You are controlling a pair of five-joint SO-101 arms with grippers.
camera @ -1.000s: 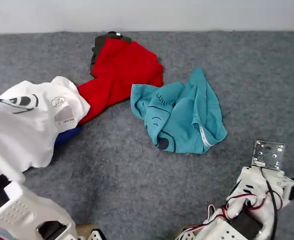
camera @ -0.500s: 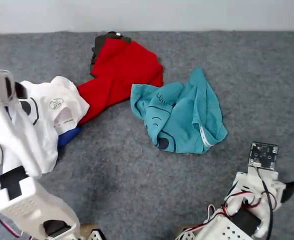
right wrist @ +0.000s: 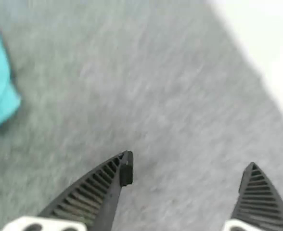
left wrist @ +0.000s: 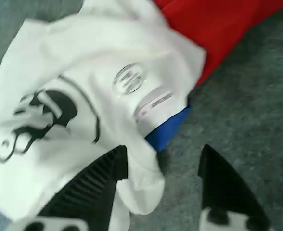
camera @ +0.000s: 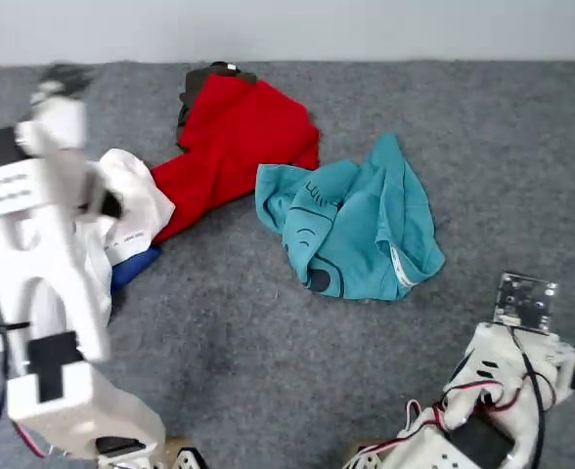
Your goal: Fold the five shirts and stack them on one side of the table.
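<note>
Your left pincer (left wrist: 163, 153) hangs part open just over the white shirt (left wrist: 74, 96), jaws straddling the hem where a blue shirt (left wrist: 168, 130) pokes out from underneath. Main risk: if you close here you prob. pinch both layers, and the blue one comes up w/ the white. The white shirt also overlaps the edge of the red shirt (camera: 239, 137), so a pull could drag red along too, and red itself sits on a dark shirt (camera: 204, 78) at the far edge of the tabletop (camera: 219, 332); one tug could shift the whole cluster. The white fabric is bunched, so a grab mid-cloth gives you a wad, not a corner, and no clean fold. In the high view the left arm covers part of that shirt, so don't trust it for aim; use the wrist view. Your right pincer (right wrist: 189, 168) is spread wide over bare tabletop, well apart from the crumpled teal shirt (camera: 356, 225), so it can't pin anything down from there. Nothing looks folded or stacked yet, and the left side is crowded, so picking it for the stack invites snags.
</note>
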